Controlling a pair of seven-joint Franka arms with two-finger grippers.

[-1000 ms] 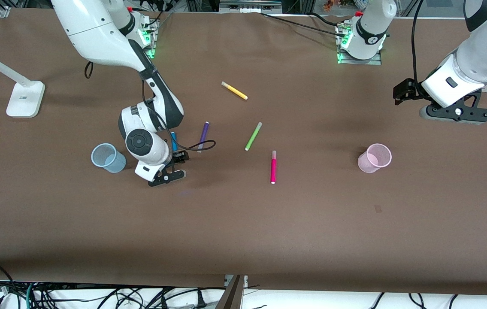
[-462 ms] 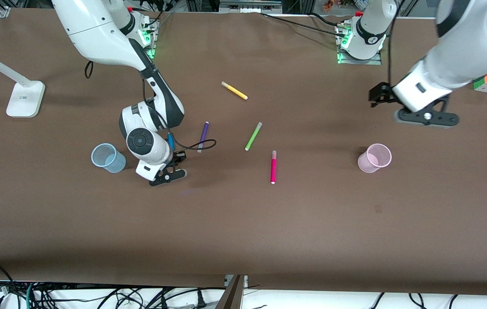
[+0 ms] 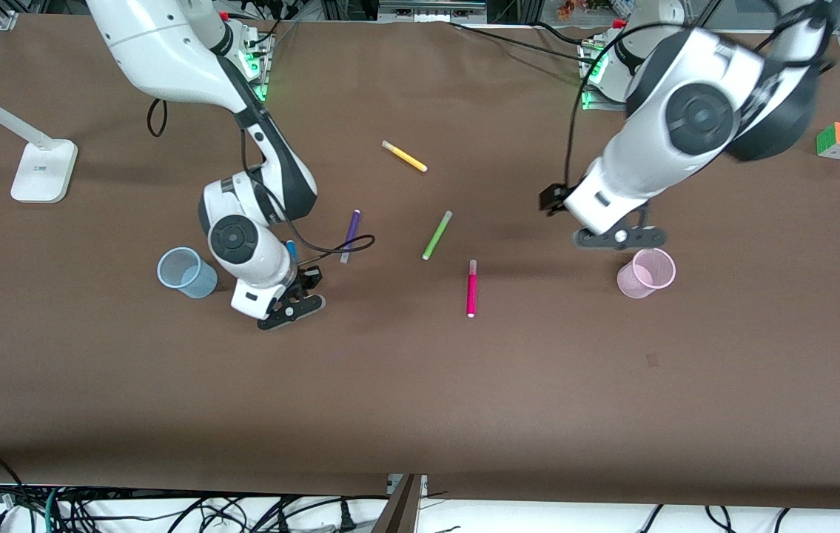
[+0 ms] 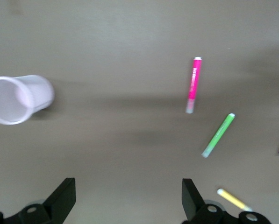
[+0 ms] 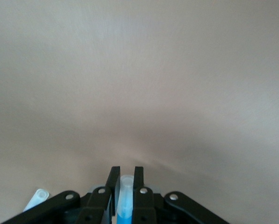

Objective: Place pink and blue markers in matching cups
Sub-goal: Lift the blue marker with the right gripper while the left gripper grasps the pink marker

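My right gripper (image 3: 291,309) is shut on the blue marker (image 5: 125,192), whose pale cap stands between the fingers; its blue barrel (image 3: 291,249) shows beside the wrist. The gripper hangs low over the table next to the light blue cup (image 3: 186,272), which stands upright. The pink marker (image 3: 471,289) (image 4: 194,84) lies flat mid-table. The light pink cup (image 3: 645,272) (image 4: 15,99) stands toward the left arm's end. My left gripper (image 3: 618,237) (image 4: 128,198) is open and empty, over the table just beside the pink cup.
A purple pen (image 3: 350,235), a green pen (image 3: 437,235) (image 4: 218,135) and a yellow pen (image 3: 404,156) (image 4: 233,199) lie loose mid-table. A colour cube (image 3: 839,140) sits at the left arm's end. A white lamp base (image 3: 44,172) stands at the right arm's end.
The right gripper shut on the blue marker and rose slightly. The left arm swung in from its end of the table to beside the pink cup.
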